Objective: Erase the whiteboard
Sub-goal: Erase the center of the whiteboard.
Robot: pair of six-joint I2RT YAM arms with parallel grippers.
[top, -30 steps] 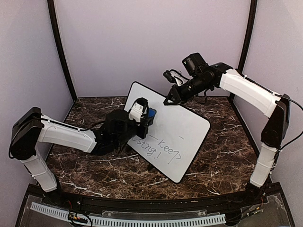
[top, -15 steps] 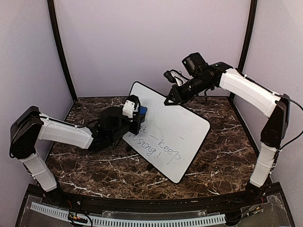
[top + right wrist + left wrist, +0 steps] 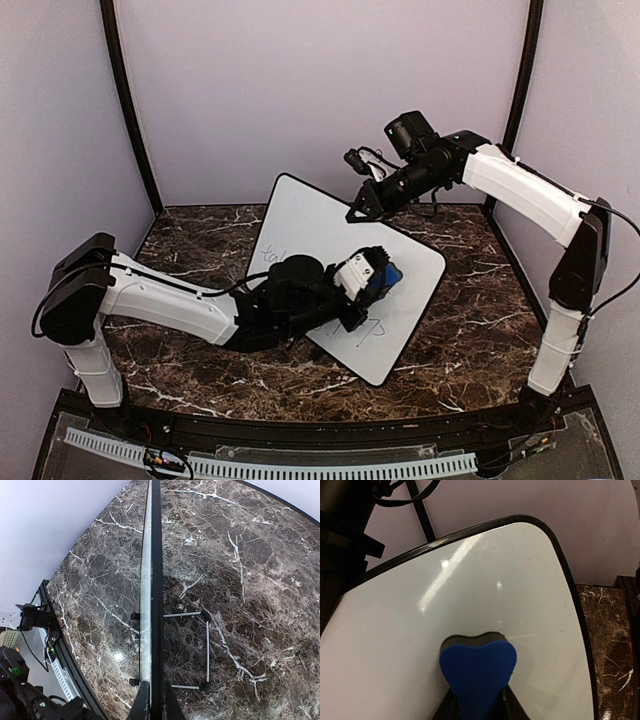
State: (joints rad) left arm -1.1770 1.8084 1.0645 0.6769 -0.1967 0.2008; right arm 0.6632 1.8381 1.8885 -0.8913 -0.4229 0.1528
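Whiteboard (image 3: 320, 225) sits tilted at frame centre on the marble table (image 3: 470, 330). Left gripper (image 3: 370, 285) pinches blue eraser (image 3: 386, 274) against its lower right. Right gripper (image 3: 357, 213) is clamped on its upper edge.

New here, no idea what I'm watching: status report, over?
Left pincer shut on blue eraser, pressed to whiteboard. Right pincer shut on whiteboard's edge. Some writing visible. Nothing in the way.

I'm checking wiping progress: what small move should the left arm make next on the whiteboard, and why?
Probably drag the blue eraser in the left gripper toward the left edge of the whiteboard: dark writing shows there and just below the eraser, while the right gripper clamps the top edge.
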